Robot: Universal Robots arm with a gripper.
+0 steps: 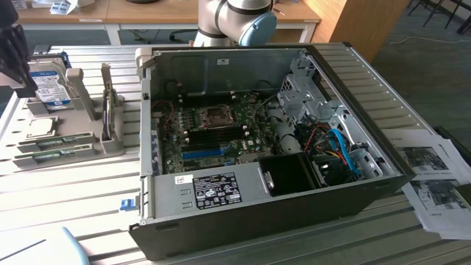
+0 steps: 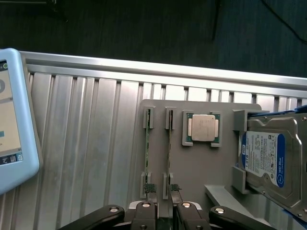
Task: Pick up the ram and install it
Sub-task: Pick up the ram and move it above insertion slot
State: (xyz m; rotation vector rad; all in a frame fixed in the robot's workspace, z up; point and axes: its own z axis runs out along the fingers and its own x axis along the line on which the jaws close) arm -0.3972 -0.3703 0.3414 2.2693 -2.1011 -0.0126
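Two ram sticks stand on edge in a grey holder plate (image 2: 201, 167), side by side: one ram (image 2: 169, 148) and a second ram (image 2: 147, 148). My gripper (image 2: 162, 188) hangs above their near end, open, with its fingertips (image 2: 175, 188) a little apart and nothing held. The first stick runs into the gap between the fingers, and the second lies just outside the other finger. In the exterior view the two sticks (image 1: 53, 149) lie at the front of the holder at the exterior view's left, and the dark gripper body (image 1: 10, 55) hangs above that area.
A silver processor chip (image 2: 203, 128) and a blue-labelled hard drive (image 2: 268, 158) share the holder. The open computer case (image 1: 257, 221) with its motherboard (image 1: 217, 132) fills the middle of the slatted metal table (image 1: 66, 187). A light-blue tablet (image 2: 12, 120) lies nearby, and papers (image 1: 434, 182) lie at the exterior view's right.
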